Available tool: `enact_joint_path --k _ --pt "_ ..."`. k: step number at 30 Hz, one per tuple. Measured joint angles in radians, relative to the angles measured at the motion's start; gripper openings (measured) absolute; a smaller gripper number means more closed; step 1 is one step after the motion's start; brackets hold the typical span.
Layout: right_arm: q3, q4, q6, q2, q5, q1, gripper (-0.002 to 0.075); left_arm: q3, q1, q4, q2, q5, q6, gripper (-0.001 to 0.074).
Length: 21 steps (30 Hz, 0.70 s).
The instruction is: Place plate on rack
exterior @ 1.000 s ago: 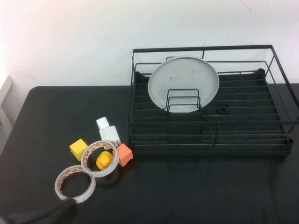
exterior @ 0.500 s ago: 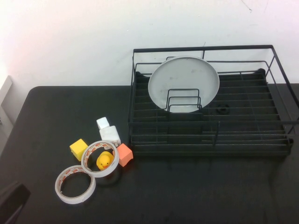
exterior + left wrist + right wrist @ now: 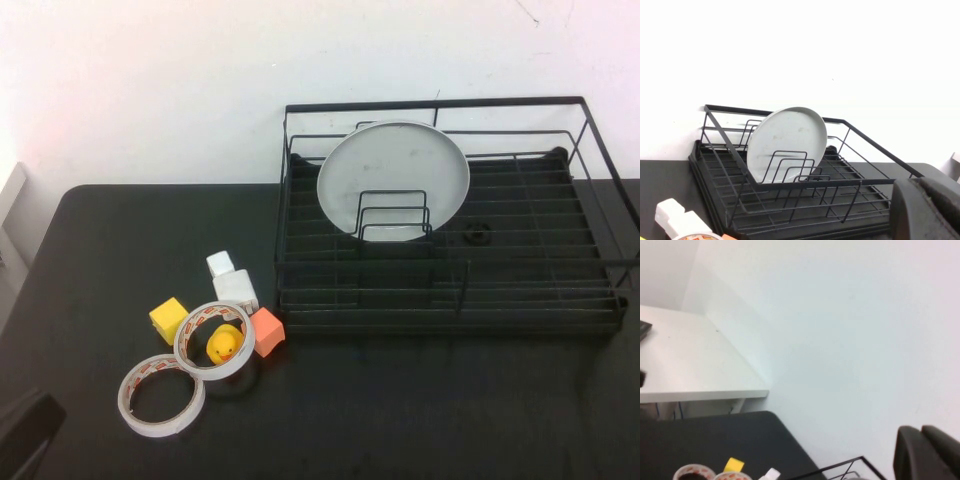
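plate [image 3: 393, 177] upright in rack [image 3: 520, 300] dividers | left gripper [image 3: 25, 430] well left-front of rack, grip unclear | right gripper [image 3: 927, 452] likewise unclear

The plate [image 3: 393, 180] stands seemingly upright in the rack [image 3: 600, 262].

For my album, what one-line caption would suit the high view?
White plate upright in black rack; left gripper at table's near-left corner, right gripper out of view.
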Motion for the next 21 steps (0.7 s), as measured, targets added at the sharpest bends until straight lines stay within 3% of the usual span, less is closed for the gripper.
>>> enact_joint_path --k 7,14,21 --pt "0.126 0.007 0.041 -0.121 0.037 0.0 0.0009 0.0 0.0 0.0 0.0 -0.001 0.008 -0.0001" --pt "0.144 -0.083 0.177 -0.142 0.243 0.0 0.0009 0.028 0.0 -0.002 0.0 -0.001 0.008 -0.0001" --pt "0.144 -0.122 0.214 -0.142 0.231 0.0 0.0009 0.028 0.0 -0.002 0.0 -0.001 0.008 -0.0001"
